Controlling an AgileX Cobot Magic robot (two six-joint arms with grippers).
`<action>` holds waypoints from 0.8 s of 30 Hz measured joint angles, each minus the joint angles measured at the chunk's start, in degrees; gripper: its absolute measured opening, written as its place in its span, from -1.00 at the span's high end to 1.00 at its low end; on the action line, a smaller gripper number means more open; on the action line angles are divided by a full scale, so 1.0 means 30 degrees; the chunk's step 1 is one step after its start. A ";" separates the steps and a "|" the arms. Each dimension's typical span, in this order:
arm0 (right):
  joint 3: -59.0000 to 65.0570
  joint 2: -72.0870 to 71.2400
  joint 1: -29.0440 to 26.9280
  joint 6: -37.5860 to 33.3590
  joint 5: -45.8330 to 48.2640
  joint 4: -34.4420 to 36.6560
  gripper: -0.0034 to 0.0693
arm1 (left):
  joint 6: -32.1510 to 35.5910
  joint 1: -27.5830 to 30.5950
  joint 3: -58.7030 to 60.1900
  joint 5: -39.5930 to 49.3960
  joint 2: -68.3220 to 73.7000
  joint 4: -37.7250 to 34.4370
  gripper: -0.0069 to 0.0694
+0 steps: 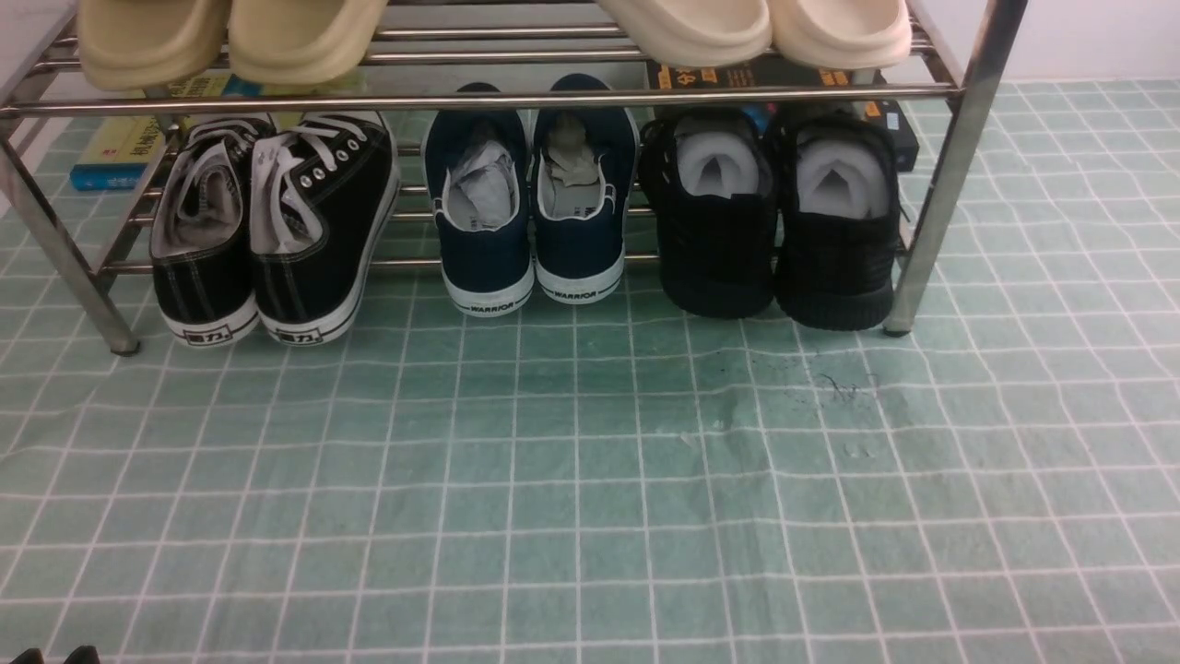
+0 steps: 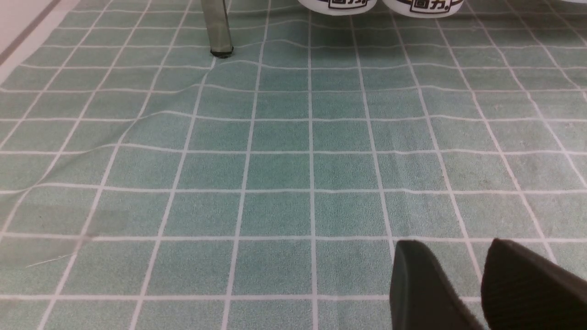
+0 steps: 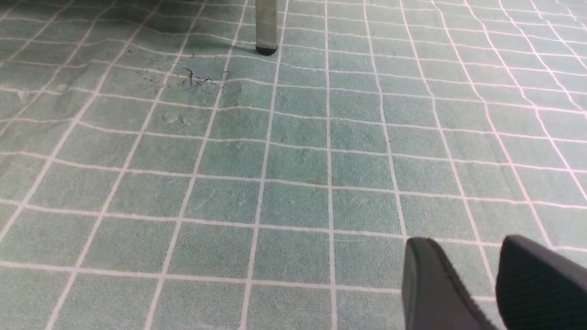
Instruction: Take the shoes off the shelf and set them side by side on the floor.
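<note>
The shoes (image 1: 834, 258) sit on the lower tier of the shelf (image 1: 479, 100), at its right end, about 1 o'clock in the front view, long axes running 12 to 6 with heels at 6 — toward the robot. The right gripper (image 3: 470, 256) hangs over the floor (image 3: 293, 165), jaws parted and empty, the right front leg (image 3: 266, 27) ahead, so I judge it the nearer arm — the pair well apart, around its 11 o'clock. The left gripper (image 2: 456, 256), likewise parted and empty, faces the canvas sneakers (image 2: 337, 5).
</note>
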 joint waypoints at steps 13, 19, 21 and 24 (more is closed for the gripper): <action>0.0209 0.0000 0.0000 0.6454 -0.0114 1.4903 0.24 | 0.0000 0.0000 0.0000 0.0000 0.0000 0.0000 0.19; -0.0077 0.0000 0.0000 0.6097 -0.0339 1.5225 0.29 | 0.0000 0.0000 0.0000 0.0000 0.0000 0.0000 0.19; -0.1132 0.0000 0.0000 0.4828 -0.0399 1.5117 0.38 | 0.0000 0.0000 0.0000 0.0000 0.0000 0.0000 0.19; -0.3633 0.0706 0.0000 0.1672 -0.0407 1.4529 0.60 | 0.0000 0.0000 0.0000 0.0000 0.0000 0.0000 0.19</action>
